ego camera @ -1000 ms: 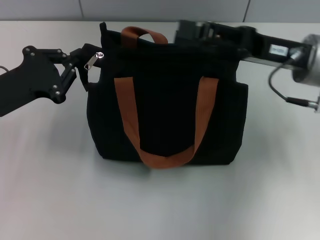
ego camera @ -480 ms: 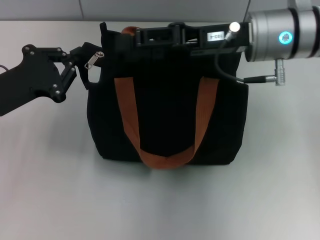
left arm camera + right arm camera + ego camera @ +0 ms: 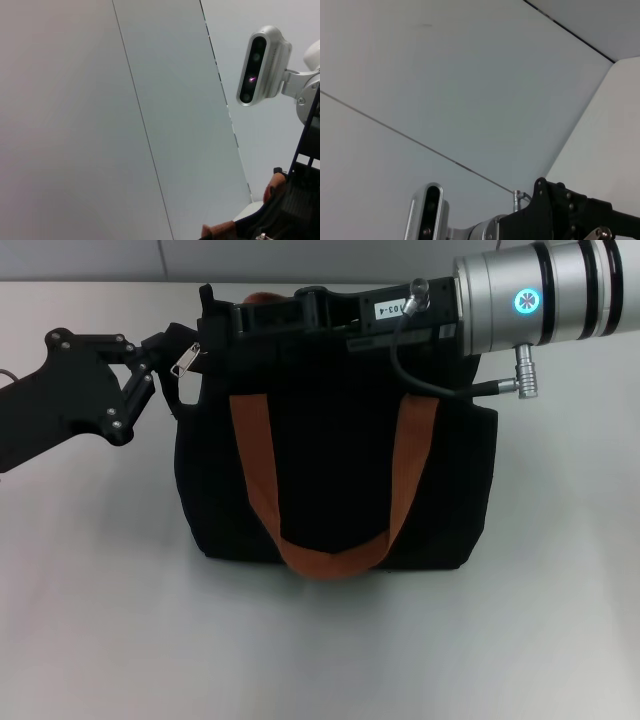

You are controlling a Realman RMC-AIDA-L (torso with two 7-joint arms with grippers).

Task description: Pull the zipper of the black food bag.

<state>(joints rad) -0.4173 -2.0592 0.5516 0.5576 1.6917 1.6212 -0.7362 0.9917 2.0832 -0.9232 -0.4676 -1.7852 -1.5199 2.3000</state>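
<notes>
The black food bag [image 3: 335, 470] stands upright on the bench [image 3: 320, 640], nearer the far edge than the near one and about midway between the left and right edges. Its near orange-brown strap handle [image 3: 330, 510] hangs in a loop down the front face; only a sliver of the far handle [image 3: 262, 297] shows above the top edge, the rest being hidden behind the right arm.

The left gripper [image 3: 172, 375] sits at the bag's top left corner, its black linkage reaching in from the bench's left edge. Its fingers are closed onto the corner fabric beside the zipper [image 3: 187, 358] — a small silver pull tab that hangs tilted just at the fingertips. Whether the fingers touch the tab itself or only the cloth next to it is hard to make out against black on black.

The right gripper [image 3: 225, 318] lies along the bag's top edge, pointing toward the left corner, with its silver wrist cylinder [image 3: 540, 295] cut off at the picture's right side. Its tips merge with the dark bag top near the zipper, so I cannot tell how far apart they stand or whether they hold anything.

The left wrist view shows mostly wall, with a scrap of strap and bag at one corner.
</notes>
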